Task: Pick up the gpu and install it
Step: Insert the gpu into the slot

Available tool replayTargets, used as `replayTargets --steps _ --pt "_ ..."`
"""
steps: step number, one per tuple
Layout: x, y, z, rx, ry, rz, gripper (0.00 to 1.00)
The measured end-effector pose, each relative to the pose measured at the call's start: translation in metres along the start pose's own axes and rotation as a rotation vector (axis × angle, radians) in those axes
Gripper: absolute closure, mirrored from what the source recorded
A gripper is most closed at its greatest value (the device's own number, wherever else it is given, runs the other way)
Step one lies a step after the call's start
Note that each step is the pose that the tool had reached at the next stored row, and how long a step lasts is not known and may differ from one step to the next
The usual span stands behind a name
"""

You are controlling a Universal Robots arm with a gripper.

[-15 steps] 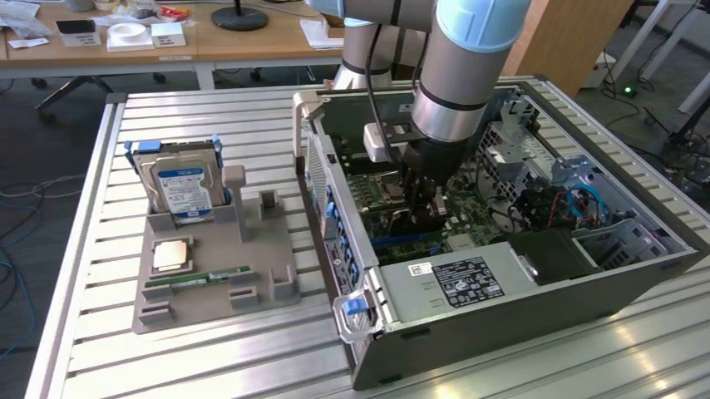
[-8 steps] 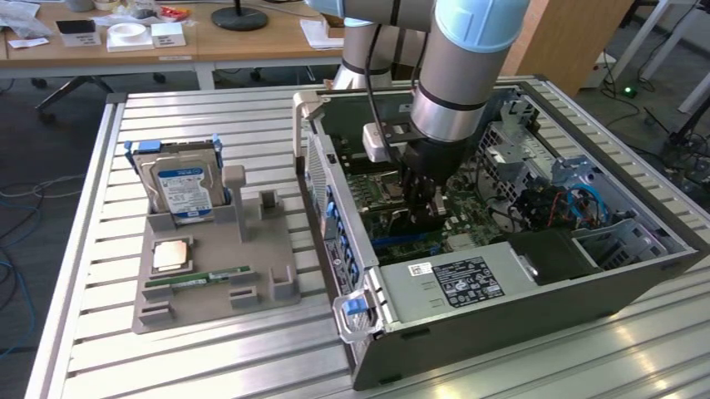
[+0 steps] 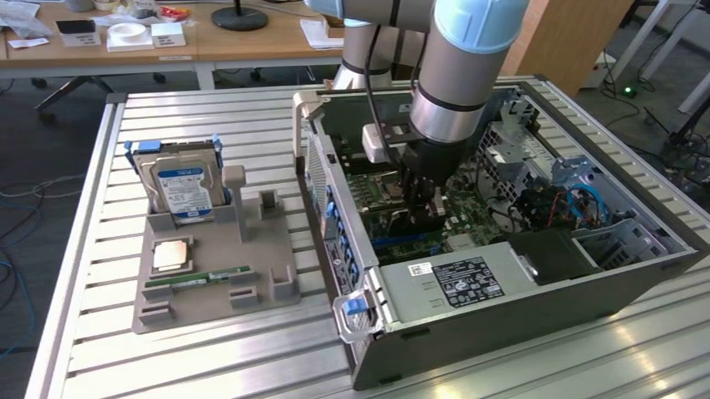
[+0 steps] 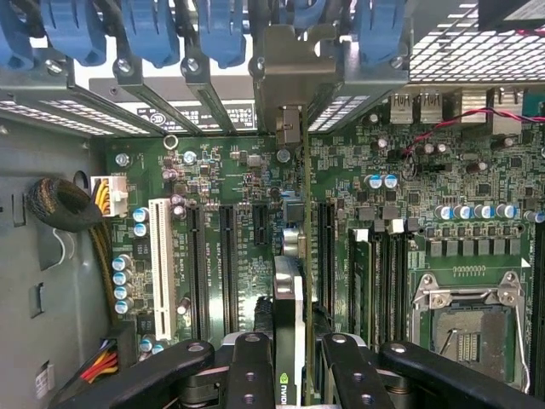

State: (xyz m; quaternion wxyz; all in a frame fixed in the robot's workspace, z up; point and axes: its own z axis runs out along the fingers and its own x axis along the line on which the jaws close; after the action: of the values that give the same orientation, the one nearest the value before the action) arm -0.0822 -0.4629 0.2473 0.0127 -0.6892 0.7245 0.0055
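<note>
Open computer case (image 3: 533, 324) lies on its side on the slatted metal bench (image 3: 222, 116). The arm (image 3: 466, 75) reaches straight down into it, with the claw (image 3: 425, 212) low over the motherboard (image 3: 383, 187).

Wrist view: claw (image 4: 289, 375) is pinching the gpu (image 4: 288, 294), one dark finger (image 4: 251, 366) flat on each face. The card is seen edge-on, a thin strip running out from between the fingers toward the back wall of the case.
- Card stands upright over the board, between the long black expansion slots (image 4: 228, 273) and the memory slots next to the processor socket (image 4: 464, 328).
- White slot (image 4: 159, 264) sits farther off, beyond the black ones.
- Its silver end bracket (image 4: 285, 77) is up at the rear openings, under the row of blue latches (image 4: 221, 34).
- Cannot tell whether the card's lower edge is seated in a slot or just above it.

On the exterior view's left, well apart from the case: grey holder (image 3: 211, 241) on the bench, with a blue-labelled hard drive (image 3: 178, 187) standing upright in it and a RAM stick (image 3: 199, 277) lying flat near its front.
</note>
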Motion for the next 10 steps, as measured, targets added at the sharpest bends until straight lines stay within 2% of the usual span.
replayTargets --steps 10 --pt "0.0001 0.0002 0.0023 -0.0002 0.0000 0.000 0.73"
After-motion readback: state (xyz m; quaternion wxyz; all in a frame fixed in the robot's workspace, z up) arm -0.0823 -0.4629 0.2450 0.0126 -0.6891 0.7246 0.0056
